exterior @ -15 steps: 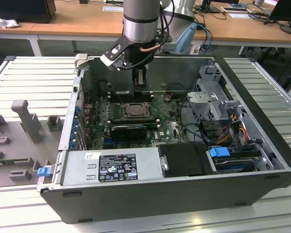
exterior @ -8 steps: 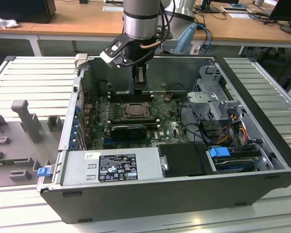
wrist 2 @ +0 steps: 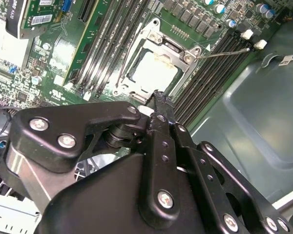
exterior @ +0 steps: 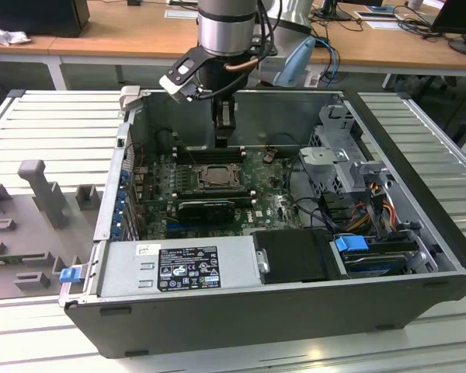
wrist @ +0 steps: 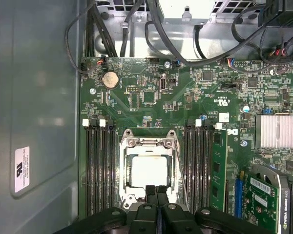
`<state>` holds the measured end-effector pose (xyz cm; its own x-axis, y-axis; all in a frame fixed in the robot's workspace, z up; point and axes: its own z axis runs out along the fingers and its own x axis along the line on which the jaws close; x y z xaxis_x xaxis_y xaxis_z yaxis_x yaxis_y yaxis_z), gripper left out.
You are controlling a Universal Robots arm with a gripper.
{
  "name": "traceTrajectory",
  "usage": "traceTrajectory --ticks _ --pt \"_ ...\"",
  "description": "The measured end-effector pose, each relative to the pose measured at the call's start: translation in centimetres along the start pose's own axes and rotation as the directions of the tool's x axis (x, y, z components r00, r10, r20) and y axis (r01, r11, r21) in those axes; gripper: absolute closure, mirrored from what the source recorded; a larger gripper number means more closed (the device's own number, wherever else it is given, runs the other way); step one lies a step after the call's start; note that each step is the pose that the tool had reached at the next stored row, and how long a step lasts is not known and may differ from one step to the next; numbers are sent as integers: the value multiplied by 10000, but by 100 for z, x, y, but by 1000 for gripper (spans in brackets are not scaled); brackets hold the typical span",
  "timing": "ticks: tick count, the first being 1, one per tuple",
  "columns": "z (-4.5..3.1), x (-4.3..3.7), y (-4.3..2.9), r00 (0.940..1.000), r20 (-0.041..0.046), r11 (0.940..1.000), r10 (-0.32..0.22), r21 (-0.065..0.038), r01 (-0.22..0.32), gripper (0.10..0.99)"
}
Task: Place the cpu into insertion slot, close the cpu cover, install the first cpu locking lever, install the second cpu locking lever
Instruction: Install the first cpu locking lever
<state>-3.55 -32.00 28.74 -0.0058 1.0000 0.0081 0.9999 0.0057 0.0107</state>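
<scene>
Inside the open computer case [exterior: 419,295], the chip [wrist: 149,170] lies flat in its socket [exterior: 204,172] on the green board [wrist: 151,97], with the metal frame cover [wrist: 147,146] lying down around it. A thin wire lever [wrist: 179,170] runs along one side of the frame. The tool [wrist: 156,191] hovers at the socket's edge, fingers clenched together on nothing; whether it touches the frame is unclear.
</scene>
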Motion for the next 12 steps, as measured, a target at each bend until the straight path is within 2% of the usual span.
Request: traceTrajectory --ticks 12 --pt "-104 1 1 10000 0 10000 0 0 0 980"
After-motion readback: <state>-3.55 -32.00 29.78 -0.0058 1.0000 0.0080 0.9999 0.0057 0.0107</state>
